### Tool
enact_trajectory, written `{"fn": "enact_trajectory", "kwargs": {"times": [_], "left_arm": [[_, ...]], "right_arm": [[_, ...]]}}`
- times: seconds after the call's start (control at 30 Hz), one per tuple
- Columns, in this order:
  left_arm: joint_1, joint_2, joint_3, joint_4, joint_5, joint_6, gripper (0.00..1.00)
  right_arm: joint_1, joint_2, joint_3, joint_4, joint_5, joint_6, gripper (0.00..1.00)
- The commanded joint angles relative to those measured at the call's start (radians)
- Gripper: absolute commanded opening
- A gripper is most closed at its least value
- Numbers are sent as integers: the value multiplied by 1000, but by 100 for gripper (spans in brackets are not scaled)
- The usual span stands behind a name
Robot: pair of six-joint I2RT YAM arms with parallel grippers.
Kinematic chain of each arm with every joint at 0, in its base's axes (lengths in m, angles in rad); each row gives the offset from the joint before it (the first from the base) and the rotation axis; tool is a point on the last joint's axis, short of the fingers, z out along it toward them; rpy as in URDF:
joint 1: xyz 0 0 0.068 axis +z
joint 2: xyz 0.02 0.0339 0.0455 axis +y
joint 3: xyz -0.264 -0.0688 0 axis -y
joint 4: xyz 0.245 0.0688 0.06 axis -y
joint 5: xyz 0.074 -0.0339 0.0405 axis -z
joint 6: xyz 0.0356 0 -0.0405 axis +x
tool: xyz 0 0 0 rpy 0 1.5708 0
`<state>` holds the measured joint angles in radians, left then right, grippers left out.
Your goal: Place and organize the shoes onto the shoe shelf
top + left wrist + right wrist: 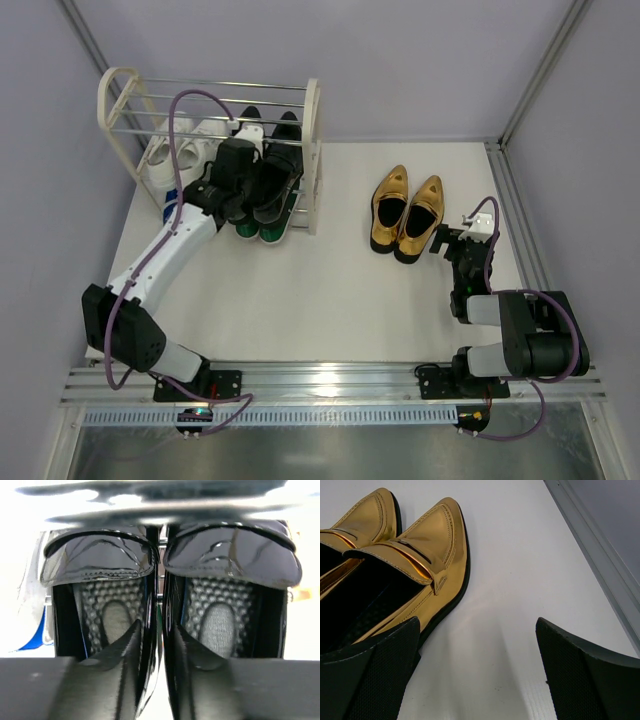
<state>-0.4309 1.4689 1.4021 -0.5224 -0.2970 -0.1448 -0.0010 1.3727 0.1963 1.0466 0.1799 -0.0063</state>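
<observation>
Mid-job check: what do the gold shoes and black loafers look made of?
Gold shoes: probably metallic-coated leather or synthetic, satin, with a soft sheen and visible stitching. Black loafers: patent-style leather or vinyl, judging by sharp highlights on the vamps; insoles look like dimpled grey padding.

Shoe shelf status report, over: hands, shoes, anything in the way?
Left hand shut on glossy black pointed loafers at cream-framed chrome-rod shoe shelf. Right hand open beside shiny gold pointed shoes, not yet shelved. Nothing between them.
</observation>
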Motion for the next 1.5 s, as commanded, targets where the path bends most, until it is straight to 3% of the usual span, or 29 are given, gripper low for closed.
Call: {"fn": "enact_trajectory", "kwargs": {"times": [0.0,0.13,0.5,0.83,1.03,1.27,1.47], "left_arm": [[-5,33,15,47,-25,-9,21],[-3,30,23,82,-31,-19,0],[-3,-13,129,185,-87,-16,0],[-5,-65,129,309,-125,8,0],[-3,-27,173,357,-123,34,0],[-3,18,293,302,-103,19,0],[-3,24,285,346,-120,48,0]], "right_arm": [[1,-8,6,75,-2,-6,97],[1,-9,6,76,-2,-6,97],[1,-9,5,76,-2,-6,97],[1,-9,6,76,-2,-6,97],[1,-7,6,76,0,-6,97],[1,-7,5,76,-2,-6,97],[1,-7,6,76,0,-6,97]]}}
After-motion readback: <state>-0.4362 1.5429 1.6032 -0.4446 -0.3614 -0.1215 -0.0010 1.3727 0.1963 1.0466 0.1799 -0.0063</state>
